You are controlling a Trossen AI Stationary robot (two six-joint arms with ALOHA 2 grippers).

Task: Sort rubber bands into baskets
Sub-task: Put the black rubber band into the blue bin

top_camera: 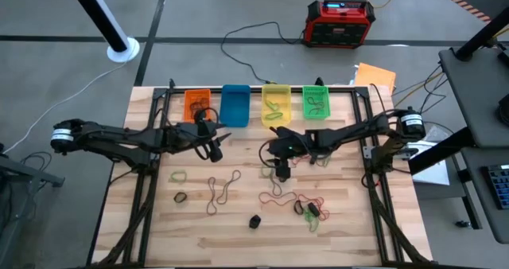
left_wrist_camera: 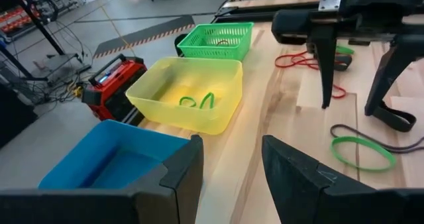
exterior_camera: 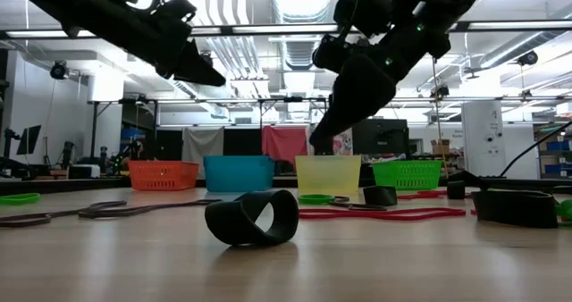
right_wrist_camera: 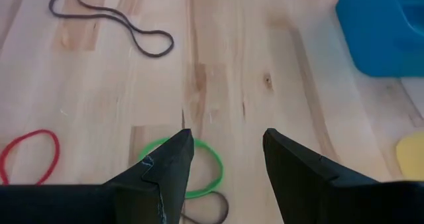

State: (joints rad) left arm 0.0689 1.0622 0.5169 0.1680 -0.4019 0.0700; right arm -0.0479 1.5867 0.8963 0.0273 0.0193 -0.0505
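While my left gripper [top_camera: 215,150] hangs just below the orange basket [top_camera: 196,103] and blue basket [top_camera: 235,104] in the upper middle of the high view, its fingers stand apart with nothing between them. My right gripper [top_camera: 281,172] sits near the centre of that frame, below the yellow basket [top_camera: 275,106], fingers also parted and empty, poised over a green band [right_wrist_camera: 202,166] on the table [top_camera: 342,221]. Green bands lie in the yellow basket. Other bands are scattered across the lower half of the table: a green one [top_camera: 177,176] at lower left, brown loops [top_camera: 221,191] in the middle, red ones [top_camera: 306,201] toward lower right, and a black clump [top_camera: 254,220] near the bottom.
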